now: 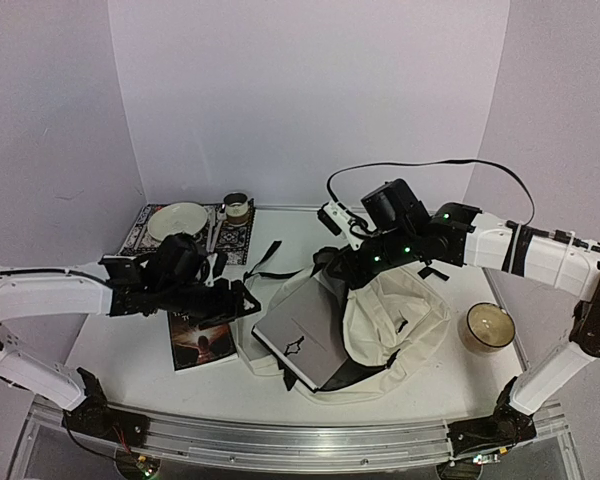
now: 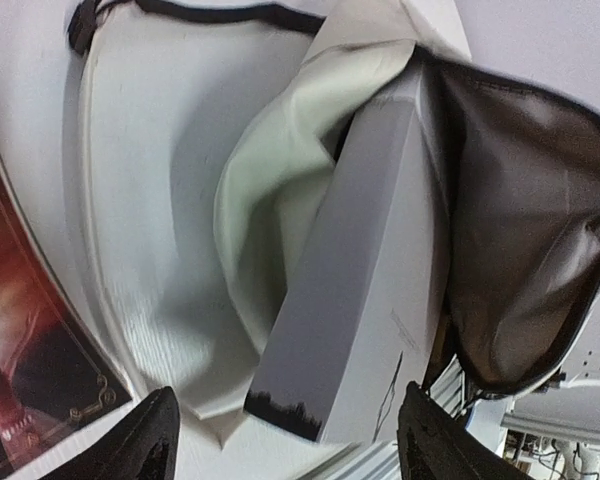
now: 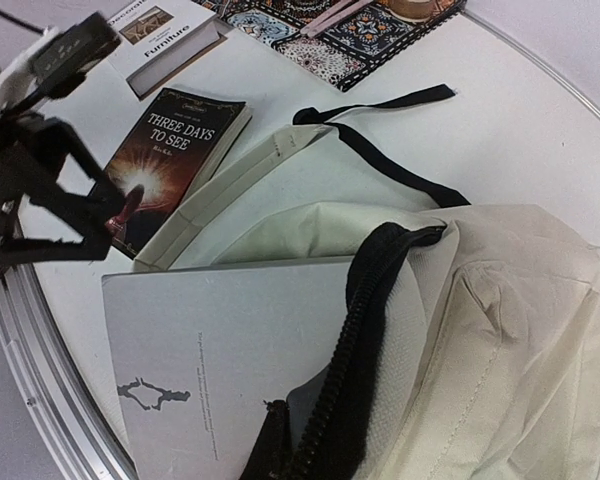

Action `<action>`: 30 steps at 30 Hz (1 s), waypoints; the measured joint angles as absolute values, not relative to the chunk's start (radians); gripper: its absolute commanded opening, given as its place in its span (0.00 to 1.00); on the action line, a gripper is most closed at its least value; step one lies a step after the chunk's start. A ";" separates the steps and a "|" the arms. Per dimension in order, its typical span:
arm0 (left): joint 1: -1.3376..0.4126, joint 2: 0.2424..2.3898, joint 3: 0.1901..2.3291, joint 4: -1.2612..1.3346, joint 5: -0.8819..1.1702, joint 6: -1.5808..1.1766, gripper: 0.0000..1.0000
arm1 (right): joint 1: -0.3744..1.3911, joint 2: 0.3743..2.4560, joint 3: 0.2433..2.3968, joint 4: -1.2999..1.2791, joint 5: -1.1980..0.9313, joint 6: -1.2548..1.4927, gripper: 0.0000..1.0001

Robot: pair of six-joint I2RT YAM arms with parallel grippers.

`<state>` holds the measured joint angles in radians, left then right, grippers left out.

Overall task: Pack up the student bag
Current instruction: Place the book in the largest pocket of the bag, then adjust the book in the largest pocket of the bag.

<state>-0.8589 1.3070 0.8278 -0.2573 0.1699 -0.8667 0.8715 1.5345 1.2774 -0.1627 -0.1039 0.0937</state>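
On my left gripper (image 2: 285, 438) the jaws stand wide apart, holding nothing, just off the end of the grey book (image 1: 305, 340) that pokes from the student bag (image 1: 405, 320). On my right gripper (image 1: 342, 268) the jaws are clamped on the bag's zippered rim. The bag lies mid-desk (image 1: 130, 350), long axis left-right, mouth facing left.

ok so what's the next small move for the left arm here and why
Probably nudge the grey book deeper into the student bag with the left pincer. The book lies only partly inside, its near end sticking out, and that pincer stands open at that end. The right pincer seems to hold the bag's mouth up.
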 measured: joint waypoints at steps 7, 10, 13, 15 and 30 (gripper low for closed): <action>-0.970 1.149 0.622 -0.179 0.113 -1.056 0.76 | 0.871 1.535 1.277 -0.160 -0.103 0.098 0.00; -0.996 1.163 0.585 -0.108 0.100 -1.103 0.76 | 0.871 1.535 1.277 -0.158 -0.104 0.101 0.00; -1.017 1.217 0.584 -0.033 0.099 -1.125 0.74 | 0.871 1.535 1.277 -0.157 -0.104 0.103 0.00; -1.026 1.260 0.586 0.014 0.098 -1.129 0.71 | 0.871 1.535 1.276 -0.156 -0.104 0.105 0.00; -1.033 1.466 0.741 0.096 0.094 -1.075 0.43 | 0.873 1.535 1.273 -0.148 -0.146 0.121 0.00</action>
<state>-1.0332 1.4663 0.7405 0.0964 0.0944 -1.0749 0.8727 1.5349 1.2732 -0.1478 -0.1460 0.1208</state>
